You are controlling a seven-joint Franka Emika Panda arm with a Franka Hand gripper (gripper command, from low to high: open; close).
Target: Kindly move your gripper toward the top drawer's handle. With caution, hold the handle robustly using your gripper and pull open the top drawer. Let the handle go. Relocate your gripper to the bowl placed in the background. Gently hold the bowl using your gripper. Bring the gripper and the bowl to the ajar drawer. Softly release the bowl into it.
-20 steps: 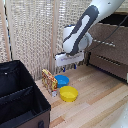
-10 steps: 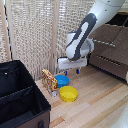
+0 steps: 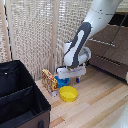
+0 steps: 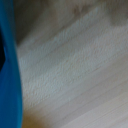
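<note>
Near the frame's centre in the exterior view, the gripper (image 3: 68, 76) is lowered onto the blue bowl (image 3: 62, 81), which sits on the wooden floor (image 3: 100, 100) just above the yellow bowl (image 3: 68, 93). The jaws are open.

Bowl (image 3: 62, 82) sat on the wooden floor (image 3: 95, 102), behind a second bowl (image 3: 68, 93) and just beside a small box (image 3: 49, 80) toward the exterior view's left. Open bin (image 3: 20, 100) stood further left; dresser (image 3: 111, 50) at right.
</note>
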